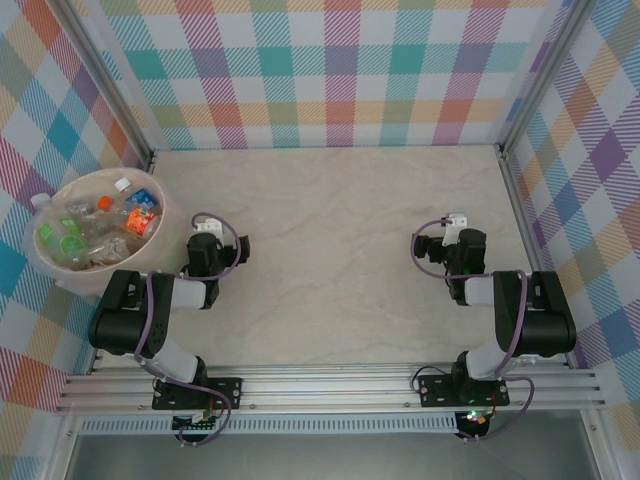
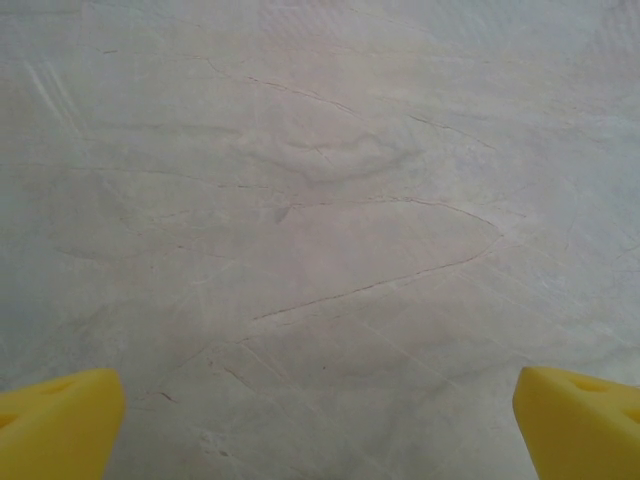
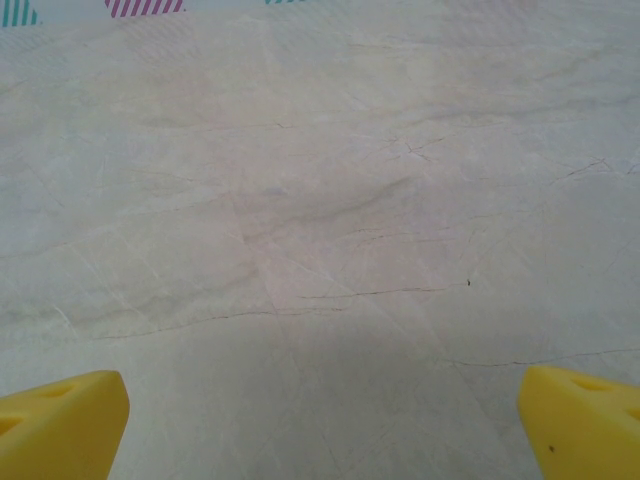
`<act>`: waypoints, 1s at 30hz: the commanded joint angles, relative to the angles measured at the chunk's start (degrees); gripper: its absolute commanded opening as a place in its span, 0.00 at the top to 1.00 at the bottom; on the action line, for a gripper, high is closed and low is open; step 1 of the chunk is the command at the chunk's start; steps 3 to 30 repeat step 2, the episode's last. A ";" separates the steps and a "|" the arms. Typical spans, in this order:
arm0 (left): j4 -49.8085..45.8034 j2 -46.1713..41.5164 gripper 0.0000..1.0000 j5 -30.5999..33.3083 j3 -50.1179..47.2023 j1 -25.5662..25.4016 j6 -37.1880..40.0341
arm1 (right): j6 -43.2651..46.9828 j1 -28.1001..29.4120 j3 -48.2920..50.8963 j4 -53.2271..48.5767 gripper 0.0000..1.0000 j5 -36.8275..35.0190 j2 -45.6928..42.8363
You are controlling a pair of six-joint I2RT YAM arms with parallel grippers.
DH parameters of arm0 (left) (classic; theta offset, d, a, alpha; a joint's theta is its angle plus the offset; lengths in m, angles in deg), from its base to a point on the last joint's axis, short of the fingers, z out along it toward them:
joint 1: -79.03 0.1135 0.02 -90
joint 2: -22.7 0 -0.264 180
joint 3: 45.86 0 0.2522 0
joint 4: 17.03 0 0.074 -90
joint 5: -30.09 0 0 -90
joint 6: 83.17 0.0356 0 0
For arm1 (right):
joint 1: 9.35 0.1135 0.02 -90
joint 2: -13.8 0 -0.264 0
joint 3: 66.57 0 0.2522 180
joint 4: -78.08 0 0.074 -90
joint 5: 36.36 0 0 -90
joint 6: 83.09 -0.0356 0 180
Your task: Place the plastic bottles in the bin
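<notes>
Left arm (image 1: 140, 320) folded, left hand (image 2: 320, 425) spread wide, empty; right arm (image 1: 530, 315), right hand (image 3: 320, 425) same.

Marbled table (image 1: 330, 230), bin (image 1: 70, 280) at left

plastic bottles (image 1: 95, 225) in the bin (image 1: 170, 215) — labels perhaps printed, too small to read

In the top view we look down from above and behind the left arm (image 1: 150, 310) and right arm (image 1: 520, 310), their bases at its lower edge. It stands far enough off to take in the whole desk (image 1: 340, 220), the checked walls (image 1: 340, 70) and the bin (image 1: 62, 276) at left. Each wrist view sits low and close over the desk, facing forward and down past its own yellow jaws at the lower corners. All three share the marbled desktop, and the right wrist view catches a strip of checked wall.
</notes>
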 commanded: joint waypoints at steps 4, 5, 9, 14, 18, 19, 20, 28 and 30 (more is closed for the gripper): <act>2.97 -0.17 0.00 1.95 -0.07 0.84 -0.52 | -0.60 -0.19 -0.88 2.40 0.00 0.07 -0.14; 2.97 -0.17 0.00 1.95 -0.07 0.84 -0.52 | -0.60 -0.19 -0.88 2.40 0.00 0.07 -0.14; 2.97 -0.17 0.00 1.95 -0.07 0.84 -0.52 | -0.60 -0.19 -0.88 2.40 0.00 0.07 -0.14; 2.97 -0.17 0.00 1.95 -0.07 0.84 -0.52 | -0.60 -0.19 -0.88 2.40 0.00 0.07 -0.14; 2.97 -0.17 0.00 1.95 -0.07 0.84 -0.52 | -0.60 -0.19 -0.88 2.40 0.00 0.07 -0.14; 2.97 -0.17 0.00 1.95 -0.07 0.84 -0.52 | -0.60 -0.19 -0.88 2.40 0.00 0.07 -0.14; 2.97 -0.17 0.00 1.95 -0.07 0.84 -0.52 | -0.60 -0.19 -0.88 2.40 0.00 0.07 -0.14; 2.97 -0.17 0.00 1.95 -0.07 0.84 -0.52 | -0.60 -0.19 -0.88 2.40 0.00 0.07 -0.14; 2.97 -0.17 0.00 1.95 -0.07 0.84 -0.52 | -0.60 -0.19 -0.88 2.40 0.00 0.07 -0.14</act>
